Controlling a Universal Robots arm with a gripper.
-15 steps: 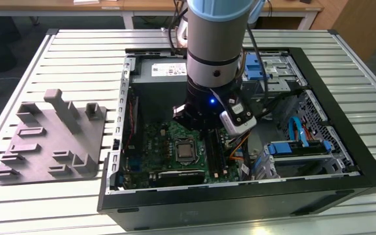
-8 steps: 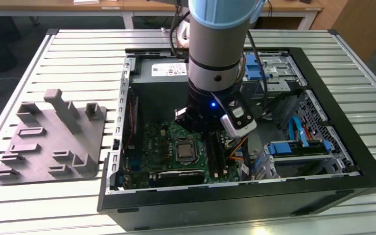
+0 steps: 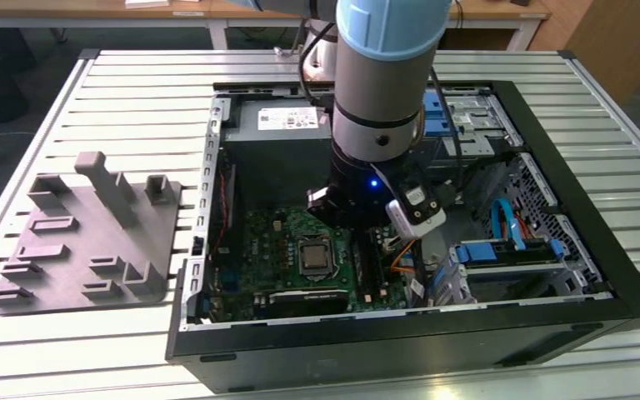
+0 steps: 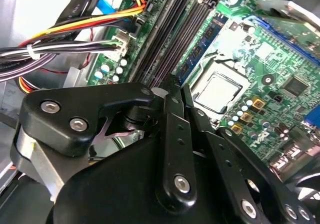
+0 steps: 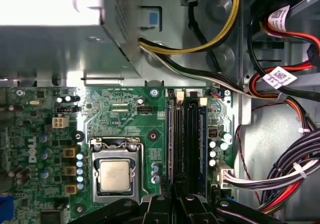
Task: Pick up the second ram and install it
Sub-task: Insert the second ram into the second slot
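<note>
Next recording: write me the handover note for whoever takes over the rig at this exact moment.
Hand: inside the open case, low over the memory slots beside the processor. It is shut.
Second ram: I cannot tell whether it is in the hand or in a slot.
Grey fixture: on the table at the exterior view's left of the case.
Done: the hand is at the slots.
Left: seating unconfirmed.

motherboard (image 5: 125, 119) | white printed marks, "DELL" legible | cable tags (image 5: 278, 76) | barcode-like print, unreadable | power supply label (image 3: 287, 119), upper middle of exterior view | print unreadable
</note>
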